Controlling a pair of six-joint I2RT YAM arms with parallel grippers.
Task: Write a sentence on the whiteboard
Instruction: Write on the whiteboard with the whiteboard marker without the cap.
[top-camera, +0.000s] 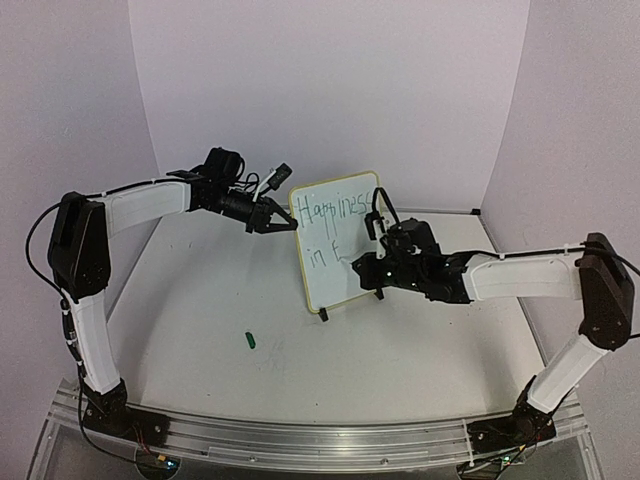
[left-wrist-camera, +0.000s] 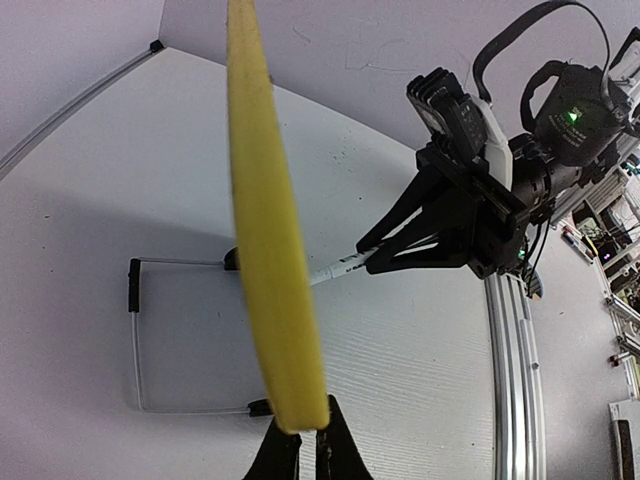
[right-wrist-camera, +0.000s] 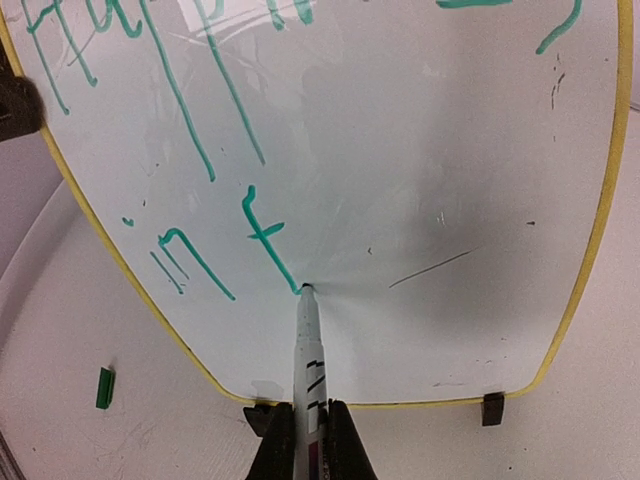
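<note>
The whiteboard (top-camera: 330, 282) stands upright on the table (top-camera: 200, 300) a little toward 12 o'clock from the middle, its face turned toward the arms so that the pen hand can reach it squarely. The left pincer (top-camera: 291, 226) comes in from 9 o'clock and is clamped narrowly on the board's yellow frame (left-wrist-camera: 265, 220). This grip looks meant to brace the light board against the push of writing, since on its small black feet alone it would likely slide or tip back. The right pincer (right-wrist-camera: 308, 420) reaches from 3 o'clock, closed tight on a slim white marker (right-wrist-camera: 306, 345) that juts straight ahead of it, tip touching the white surface at the foot of a green "f". The sentence (top-camera: 333, 210) so far reads "Happiness" on the upper line and "in f" below, so the writing seems to be partway through the second line, with bare board open toward 3 o'clock for the rest. The marker's green cap (top-camera: 250, 340) lies flat on the table at 7 o'clock from the board, well apart from both arms and out of the way of the strokes.
</note>
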